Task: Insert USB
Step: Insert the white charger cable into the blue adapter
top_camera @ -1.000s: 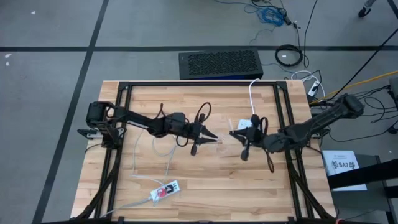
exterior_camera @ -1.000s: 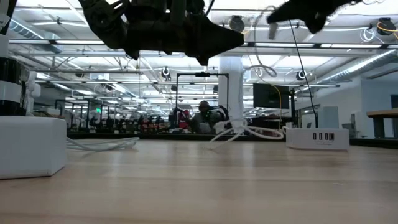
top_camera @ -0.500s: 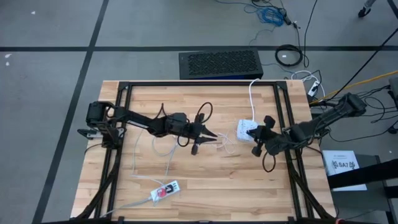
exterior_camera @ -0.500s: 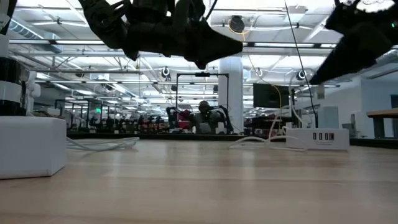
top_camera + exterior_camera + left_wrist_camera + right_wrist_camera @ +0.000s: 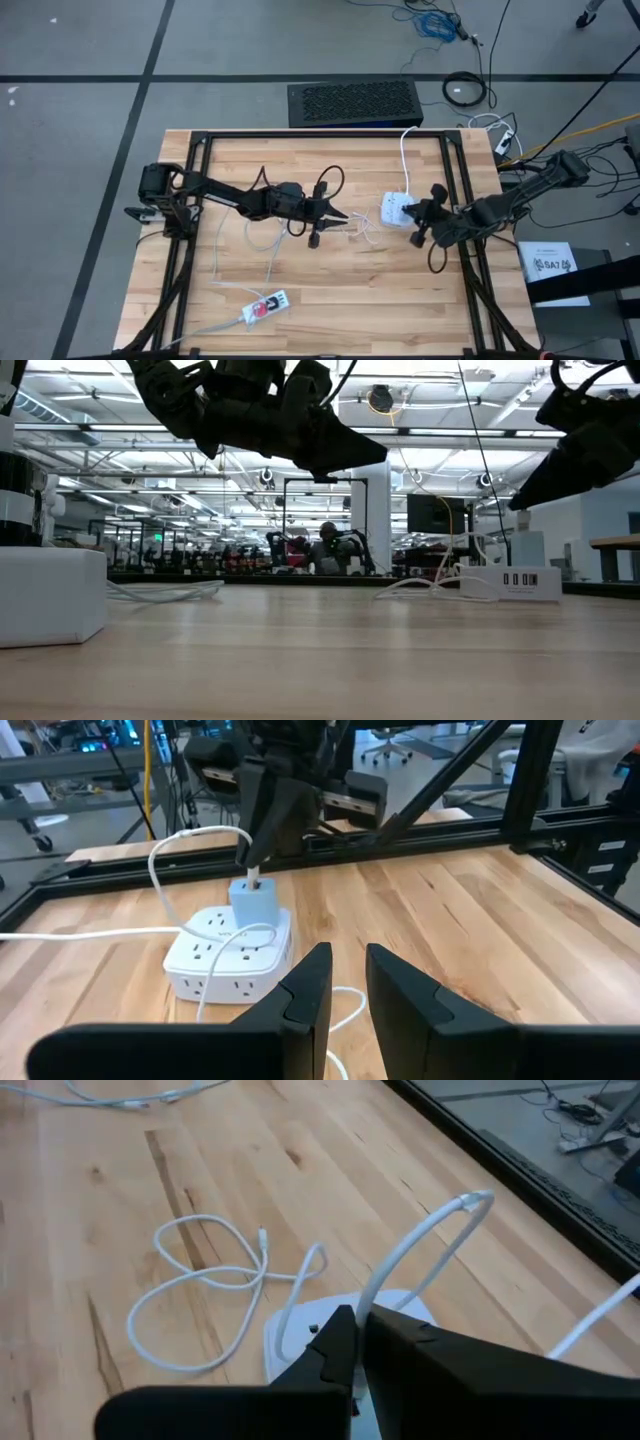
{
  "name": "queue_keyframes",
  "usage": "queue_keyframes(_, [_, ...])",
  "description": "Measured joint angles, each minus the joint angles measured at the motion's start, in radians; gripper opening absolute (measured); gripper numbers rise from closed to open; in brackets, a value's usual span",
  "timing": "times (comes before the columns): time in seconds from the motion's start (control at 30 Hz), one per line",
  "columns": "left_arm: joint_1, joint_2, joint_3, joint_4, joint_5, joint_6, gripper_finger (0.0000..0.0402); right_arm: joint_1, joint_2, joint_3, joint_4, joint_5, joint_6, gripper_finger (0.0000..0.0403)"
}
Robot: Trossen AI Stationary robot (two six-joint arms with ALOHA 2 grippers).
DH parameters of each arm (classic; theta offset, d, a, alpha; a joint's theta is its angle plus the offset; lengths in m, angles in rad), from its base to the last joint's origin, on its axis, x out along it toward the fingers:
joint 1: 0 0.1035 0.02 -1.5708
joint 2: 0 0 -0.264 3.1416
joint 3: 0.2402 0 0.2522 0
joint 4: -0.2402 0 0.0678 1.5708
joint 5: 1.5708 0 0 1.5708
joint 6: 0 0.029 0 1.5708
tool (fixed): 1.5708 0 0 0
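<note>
The left claw hangs above the middle of the light wooden plank table, its two dark fingers drawn narrow with only a slim gap between them and nothing held. Just ahead of its tips, and a little below, lies the thin white USB cable, thrown in loose loops on the wood; its small plug end rests flat near one loop, free of any socket. Beyond the loops sits the white square power hub with rounded corners, carrying a pale blue charger block plugged in on top. The right claw hovers just past the hub, at its far side from the left claw, its fingers closed on the cable's other end at the charger block. The cable looks very light and limp, so it would sag and swing if lifted by the cord; the stiff plug housing seems the better place to pinch, close behind the metal tip. It is small and smooth and may slip or twist between the pads.
</note>
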Motion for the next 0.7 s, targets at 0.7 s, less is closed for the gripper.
queue_keyframes(0.7, [0.0,0.001,0.0,0.0,0.0,-0.001,0.0072,0.0,-0.057,0.0,-0.048,-0.086,0.023,0.0])
